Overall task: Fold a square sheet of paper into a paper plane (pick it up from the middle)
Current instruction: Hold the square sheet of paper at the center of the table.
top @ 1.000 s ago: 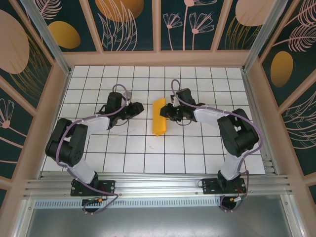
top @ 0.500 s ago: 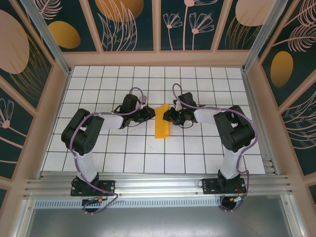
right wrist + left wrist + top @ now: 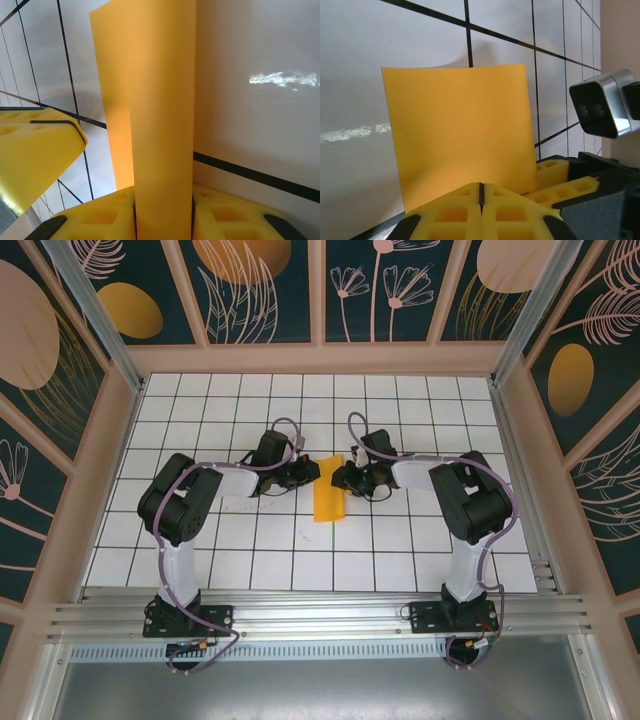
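The square sheet of paper (image 3: pixel 328 496) is orange-yellow and bent over into a narrow upright band at the table's middle. My right gripper (image 3: pixel 341 478) comes in from the right and is part open around it. In the right wrist view the doubled band (image 3: pixel 162 125) rises from between the pads at the right gripper (image 3: pixel 163 212). My left gripper (image 3: pixel 311 472) is at the paper's upper left. Its jaws are shut at the left gripper (image 3: pixel 481 194), with the paper's flat face (image 3: pixel 460 135) just beyond the tips. Contact there is hidden. The paper plane is not made yet.
The white grid table (image 3: pixel 250 550) is walled by wooden rails and dark patterned panels (image 3: pixel 260 290). The right gripper's yellow fingers (image 3: pixel 560 175) and wrist camera (image 3: pixel 602 107) sit close to my left fingertips. Both arm bases stand at the near edge.
The left arm has swung right, up to the paper, and its jaws have shut. The right gripper has moved down with the paper, which now stands a little more tilted.
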